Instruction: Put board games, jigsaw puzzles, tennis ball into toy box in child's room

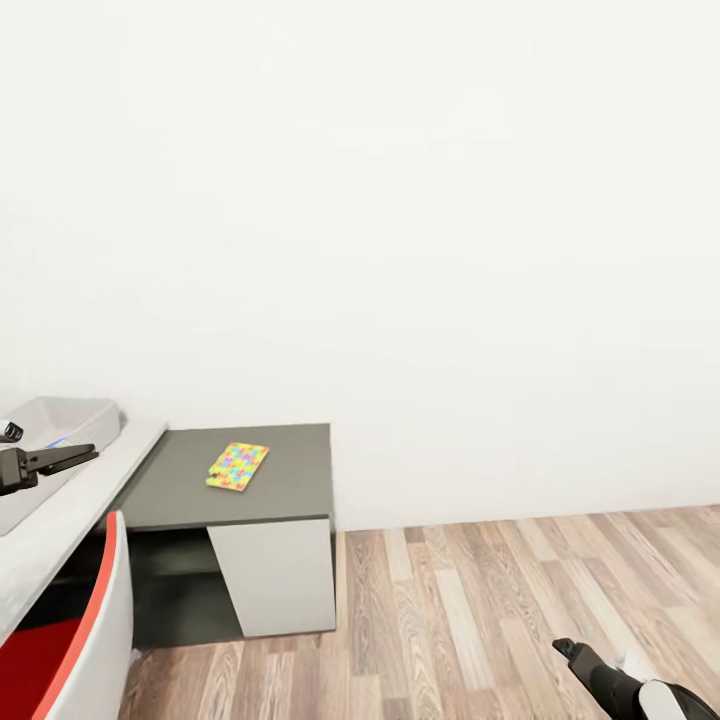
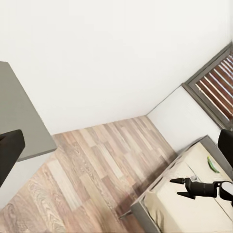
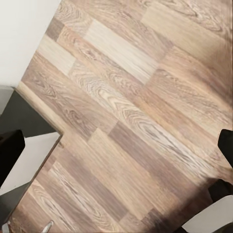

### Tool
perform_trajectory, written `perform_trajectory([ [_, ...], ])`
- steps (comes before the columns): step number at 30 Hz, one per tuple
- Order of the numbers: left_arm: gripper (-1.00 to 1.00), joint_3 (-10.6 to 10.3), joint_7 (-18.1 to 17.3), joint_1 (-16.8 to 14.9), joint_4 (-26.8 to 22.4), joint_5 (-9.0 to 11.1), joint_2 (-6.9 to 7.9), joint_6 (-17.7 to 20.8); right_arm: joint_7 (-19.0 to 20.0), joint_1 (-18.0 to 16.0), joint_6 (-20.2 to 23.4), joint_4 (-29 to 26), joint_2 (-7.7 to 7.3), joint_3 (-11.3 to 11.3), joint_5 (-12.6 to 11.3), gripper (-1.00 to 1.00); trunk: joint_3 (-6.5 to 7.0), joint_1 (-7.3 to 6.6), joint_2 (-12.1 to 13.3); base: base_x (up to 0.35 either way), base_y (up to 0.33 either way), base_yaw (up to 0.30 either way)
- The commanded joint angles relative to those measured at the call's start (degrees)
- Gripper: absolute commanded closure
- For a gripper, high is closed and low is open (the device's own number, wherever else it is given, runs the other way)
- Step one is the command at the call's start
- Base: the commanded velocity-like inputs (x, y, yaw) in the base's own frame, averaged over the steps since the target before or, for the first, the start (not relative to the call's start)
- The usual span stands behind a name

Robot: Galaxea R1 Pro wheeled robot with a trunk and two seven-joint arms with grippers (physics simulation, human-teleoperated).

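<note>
Setting: a child's room with a bare white wall [image 1: 400,200] and wood-plank floor [image 1: 500,620]; the robot stands facing a corner of the table.

Table: a dark grey top [image 1: 290,480] on a white panel, joined at the head view's left by a lighter grey surface [image 1: 70,510].

Jigsaw puzzle: one bright, multicoloured flat piece [image 1: 238,466] lies on the dark top, well apart from both grippers and outside the box.

Toy box: a pale grey bin [image 1: 70,415] sits on the lighter surface at the far left edge of the head view; a small blue-and-white patch shows inside it, but what it is cannot be told.

Left gripper: [image 1: 62,459] hangs just beside the toy box, its two dark fingers spread wide apart with nothing visible between them.

Right gripper: [image 1: 566,648] hangs low over the floor at the lower right of the head view; in the left wrist view it [image 2: 180,187] appears with its fingers spread apart and empty, in front of a bed [image 2: 194,204].

Chair: a red-and-white seat [image 1: 80,640] stands in front of the table.

Bed: a small green item [image 2: 211,164] lies on it, too small to identify.

Progress: judged from these views, at least the visible puzzle is left to place; the remaining toys cannot be accounted for, so the task is judged unfinished.
</note>
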Motion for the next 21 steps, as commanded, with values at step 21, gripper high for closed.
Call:
perform_trajectory([
  [21,-1.0,0.0,-0.2,0.0,0.0,0.0,0.03,0.6,0.5,-0.1,-3.3,0.2,-0.09,-0.1,-0.7,-1.0,0.69,0.03,-0.1,0.0,0.0,-0.269],
])
